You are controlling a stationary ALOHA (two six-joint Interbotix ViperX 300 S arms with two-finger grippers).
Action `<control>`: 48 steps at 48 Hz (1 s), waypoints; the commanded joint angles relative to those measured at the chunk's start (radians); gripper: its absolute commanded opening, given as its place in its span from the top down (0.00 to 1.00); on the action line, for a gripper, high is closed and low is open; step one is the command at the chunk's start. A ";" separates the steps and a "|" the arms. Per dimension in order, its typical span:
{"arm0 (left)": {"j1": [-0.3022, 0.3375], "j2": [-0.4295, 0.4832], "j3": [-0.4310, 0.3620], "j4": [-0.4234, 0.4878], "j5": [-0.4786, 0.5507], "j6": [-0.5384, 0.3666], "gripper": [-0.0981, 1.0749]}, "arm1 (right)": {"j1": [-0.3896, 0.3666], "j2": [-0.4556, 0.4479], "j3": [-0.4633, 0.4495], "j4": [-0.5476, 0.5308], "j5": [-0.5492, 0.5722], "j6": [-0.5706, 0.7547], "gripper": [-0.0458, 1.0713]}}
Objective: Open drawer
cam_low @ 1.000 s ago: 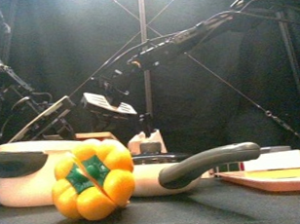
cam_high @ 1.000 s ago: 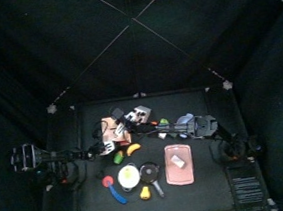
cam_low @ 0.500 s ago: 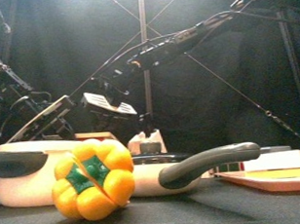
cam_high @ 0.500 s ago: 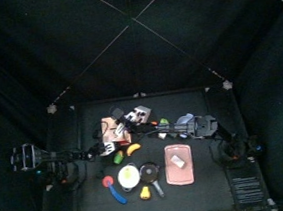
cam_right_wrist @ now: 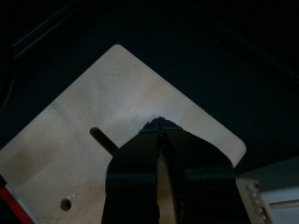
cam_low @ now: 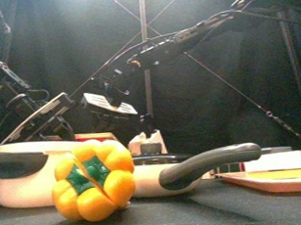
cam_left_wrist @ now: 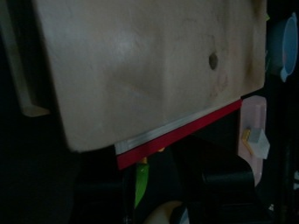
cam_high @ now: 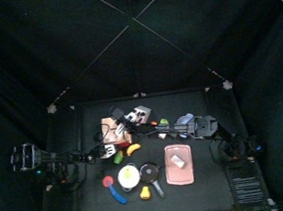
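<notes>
The drawer (cam_high: 108, 132) is a tan-brown wooden box at the table's left rear. Its pale wooden face fills the left wrist view (cam_left_wrist: 140, 70), with a red strip along one edge. My right arm reaches across from the right, and my right gripper (cam_high: 135, 115) hangs over the drawer's right end. In the right wrist view its jaws (cam_right_wrist: 159, 131) stand almost together, tips down on the wooden panel (cam_right_wrist: 70, 149), which has a slot and a small hole. My left arm (cam_high: 60, 169) lies low at the table's left. Its jaws show, parted, at the bottom of the left wrist view.
A yellow pepper (cam_low: 93, 180) and a pale pan with a dark handle (cam_low: 204, 164) stand at the front. The pink board (cam_high: 179, 163) lies front right, and it also shows in the front view (cam_low: 269, 179). Small toy foods lie around the pan (cam_high: 129, 176).
The left arm has shifted slightly to the left. The right arm has not visibly moved, but the drawer has begun to come out.
</notes>
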 commanded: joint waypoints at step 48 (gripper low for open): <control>-0.198 -0.118 0.048 -0.152 0.006 0.002 0.38 | -0.003 -0.026 -0.012 0.005 0.008 0.002 0.92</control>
